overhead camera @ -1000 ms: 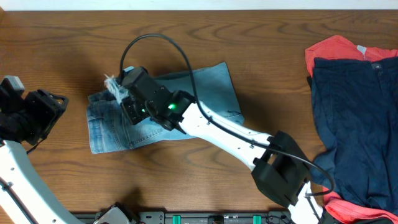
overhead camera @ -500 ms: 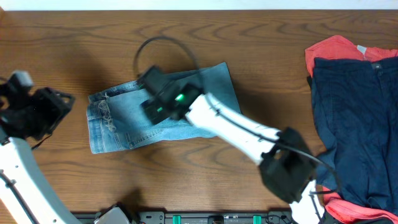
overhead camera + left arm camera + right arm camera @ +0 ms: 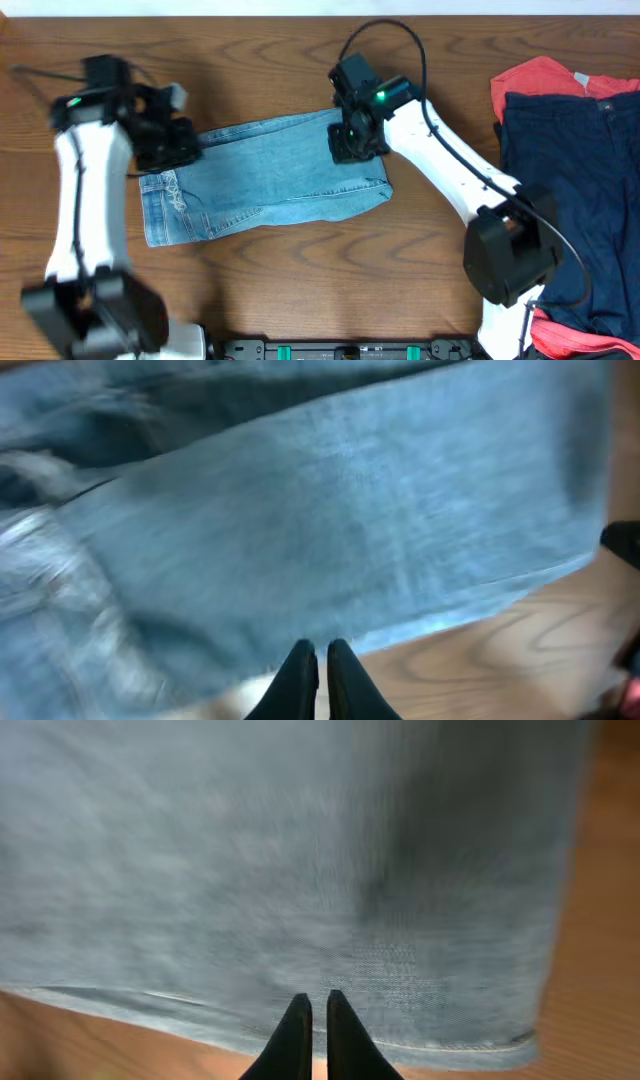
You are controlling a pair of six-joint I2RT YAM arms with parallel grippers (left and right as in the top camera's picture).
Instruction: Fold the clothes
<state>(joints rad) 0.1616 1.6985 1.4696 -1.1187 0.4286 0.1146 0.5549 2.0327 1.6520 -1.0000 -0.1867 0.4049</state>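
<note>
Now that both jaws are resting together, over the left and right ends of the jeans (image 3: pixel 265 180), a new fold is probably starting.

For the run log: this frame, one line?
jeans: folded, flat on table | left end effector: shut, jeans' left end | right end effector: shut, jeans' right end | fabric pinched: unclear

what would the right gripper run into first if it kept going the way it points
The jeans. The right gripper, jaws shut, sits at the denim's near edge in its wrist view, and cloth fills everything ahead. It may be touching already; depth is unclear.
</note>
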